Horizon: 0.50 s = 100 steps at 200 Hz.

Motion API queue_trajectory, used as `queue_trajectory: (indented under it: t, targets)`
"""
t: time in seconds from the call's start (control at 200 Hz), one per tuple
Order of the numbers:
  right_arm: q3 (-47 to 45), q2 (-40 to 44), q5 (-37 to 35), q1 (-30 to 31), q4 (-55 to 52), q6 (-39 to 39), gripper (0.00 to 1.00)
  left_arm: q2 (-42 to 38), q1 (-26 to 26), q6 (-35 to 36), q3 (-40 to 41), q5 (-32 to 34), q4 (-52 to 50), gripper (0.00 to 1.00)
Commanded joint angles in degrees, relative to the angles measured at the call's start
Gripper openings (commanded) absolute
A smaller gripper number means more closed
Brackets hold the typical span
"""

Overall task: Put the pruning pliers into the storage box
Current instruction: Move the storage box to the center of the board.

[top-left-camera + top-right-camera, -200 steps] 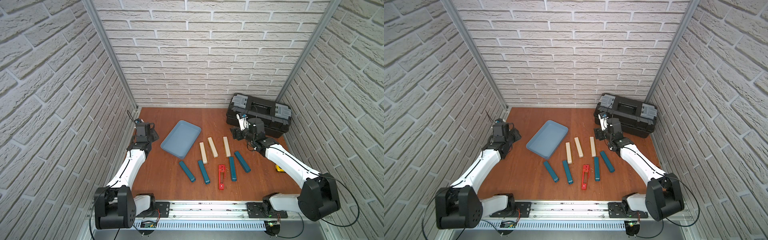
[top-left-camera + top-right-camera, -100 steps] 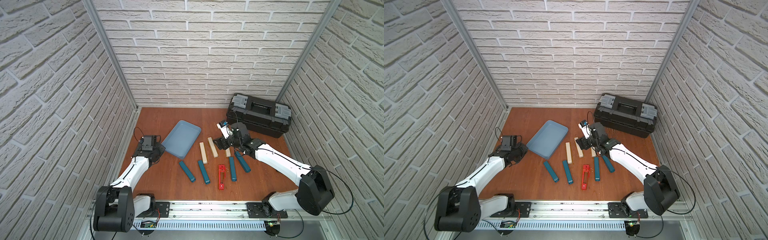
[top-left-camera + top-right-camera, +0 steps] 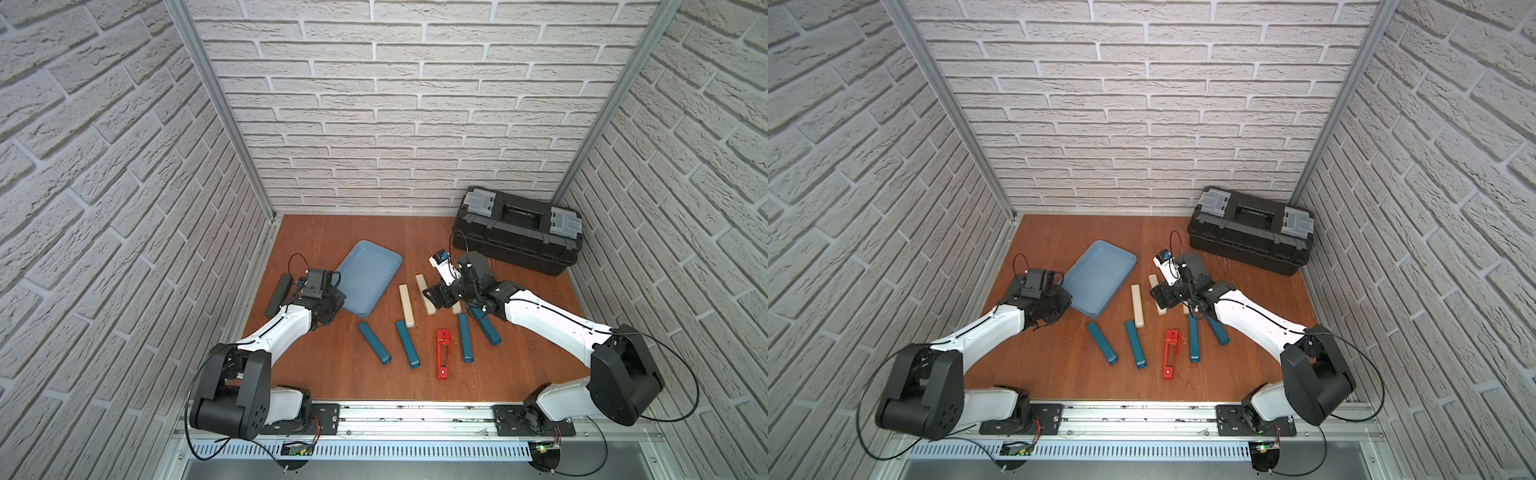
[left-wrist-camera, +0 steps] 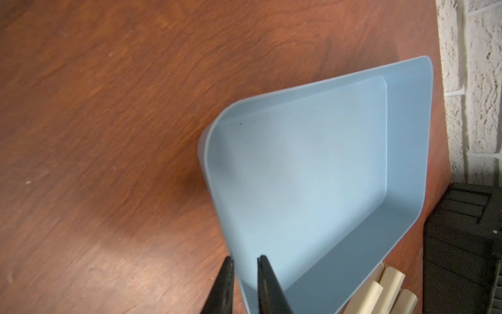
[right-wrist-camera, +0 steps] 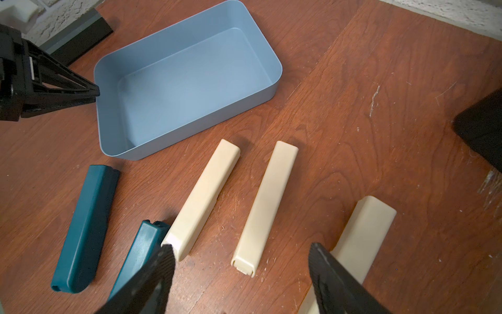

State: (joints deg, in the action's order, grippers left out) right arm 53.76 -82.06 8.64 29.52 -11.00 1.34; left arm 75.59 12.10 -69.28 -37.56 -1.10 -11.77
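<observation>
The light blue storage box [image 3: 365, 272] [image 3: 1100, 280] lies empty at the left of centre. My left gripper [image 4: 245, 259] [image 3: 337, 302] is part open around its near left wall [image 4: 214, 190], one finger outside and one inside. The pruning pliers lie loose to its right: beige pieces [image 5: 203, 198] [image 5: 266, 204] [image 5: 358, 239], teal ones [image 3: 374, 343] [image 3: 407, 343] [image 3: 465, 343] [image 3: 486, 330] and a red slotted one [image 3: 443, 353]. My right gripper [image 5: 241, 248] [image 3: 442, 300] hangs open well above the middle beige piece, holding nothing.
A big black toolbox [image 3: 517, 237] stands at the back right against the wall. A dark grey bar [image 3: 279, 294] lies along the left edge of the table, beside my left arm. Brick walls close in three sides.
My left gripper swung from the far left over to the box and is closing around its wall. My right gripper came from the toolbox to above the beige pieces, staying open.
</observation>
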Motion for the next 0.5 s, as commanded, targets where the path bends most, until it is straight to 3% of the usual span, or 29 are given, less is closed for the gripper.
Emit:
queue_trajectory:
  t: [0.0,0.335,0.495]
  targets:
    - [-0.42,1.52,0.25,0.36,0.21,-1.29,0.79,1.69,0.43,-0.52,-1.71,1.56,0.05,0.19]
    - [-0.41,1.66,0.24,0.36,0.1,-1.63,0.8,4.71,1.11,-0.1,-3.23,1.15,-0.38,0.17]
    - [0.06,1.55,0.34,0.34,-0.55,-1.93,0.8,10.32,0.07,5.44,-8.9,0.35,-3.91,0.1]
